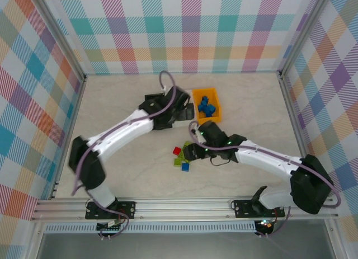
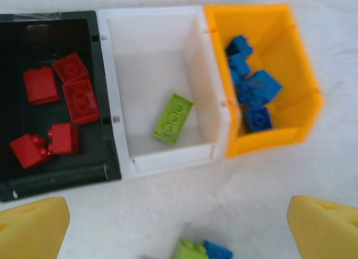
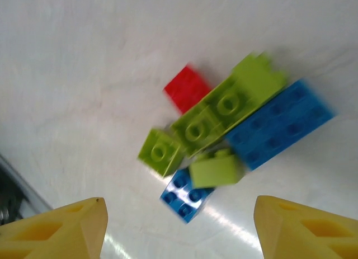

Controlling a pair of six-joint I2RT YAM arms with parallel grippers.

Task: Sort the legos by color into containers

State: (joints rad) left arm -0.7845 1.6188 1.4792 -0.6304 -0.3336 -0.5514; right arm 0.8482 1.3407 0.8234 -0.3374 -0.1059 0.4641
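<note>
Left wrist view: black bin (image 2: 56,183) cut off at left edge; green brick (image 2: 189,250) and blue brick (image 2: 218,252) cut by bottom edge. Top view: left arm (image 1: 128,127) covers black bin and white bin (image 2: 168,161). Right wrist view: brick pile (image 3: 224,130) blurred.

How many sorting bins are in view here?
3, side by side in the left wrist view: black bin holding red bricks, white bin in the middle with one lime brick, orange-yellow bin with blue bricks.

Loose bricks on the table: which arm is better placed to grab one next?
Right. The right end effector hovers open over the red, lime and blue plastic bricks; the left end effector hangs open by the three plastic bins.
</note>
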